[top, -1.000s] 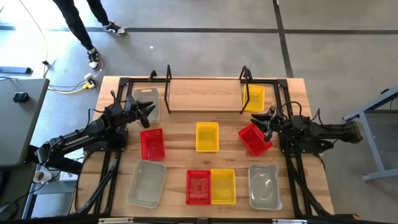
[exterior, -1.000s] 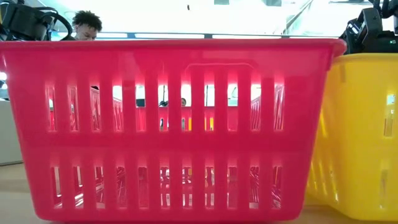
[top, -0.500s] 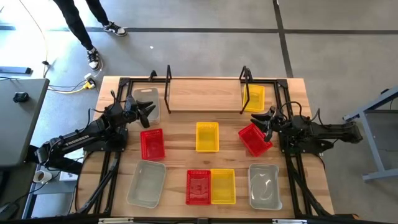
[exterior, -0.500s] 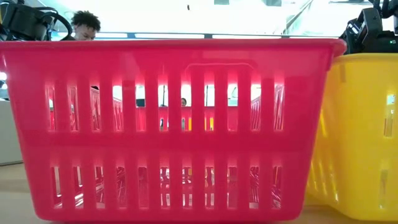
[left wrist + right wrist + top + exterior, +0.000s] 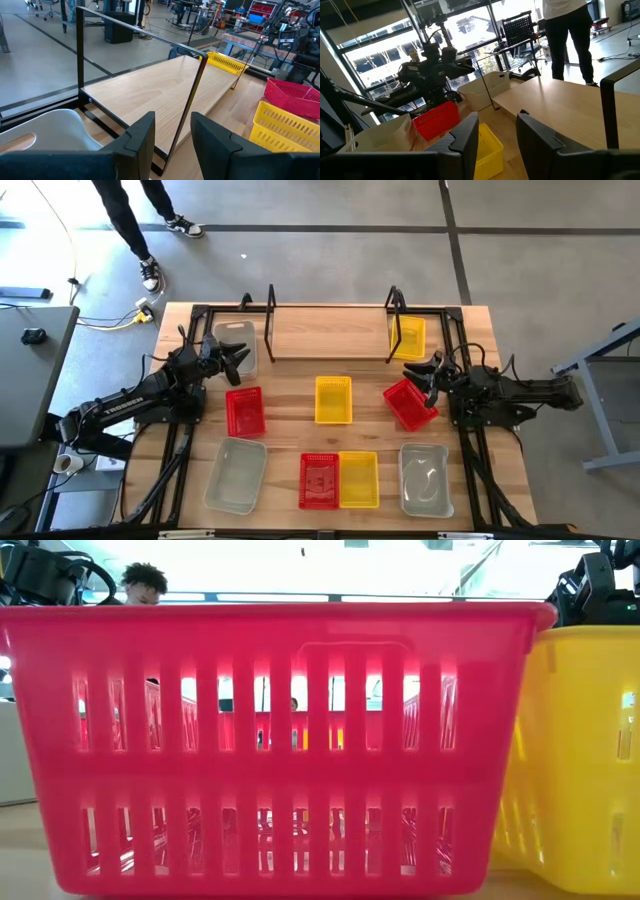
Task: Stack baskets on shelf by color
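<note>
The shelf [image 5: 330,330] stands at the table's far middle, with a black rod frame [image 5: 80,55] and a wooden base. A clear basket [image 5: 235,345] lies by its left end and a yellow basket [image 5: 407,337] by its right end. My left gripper [image 5: 236,360] is open and empty, between the clear basket and a red basket [image 5: 245,412]; its fingers [image 5: 145,135] point toward the shelf. My right gripper [image 5: 432,368] is open and empty over the far corner of a skewed red basket [image 5: 410,404]. A yellow basket [image 5: 333,400] lies mid-table.
Along the near edge lie a clear basket [image 5: 235,475], a red basket [image 5: 320,480] against a yellow one [image 5: 358,480], and another clear basket [image 5: 425,478]. The red [image 5: 270,740] and yellow [image 5: 580,750] pair fill the low view. A person [image 5: 140,220] stands beyond the far left corner.
</note>
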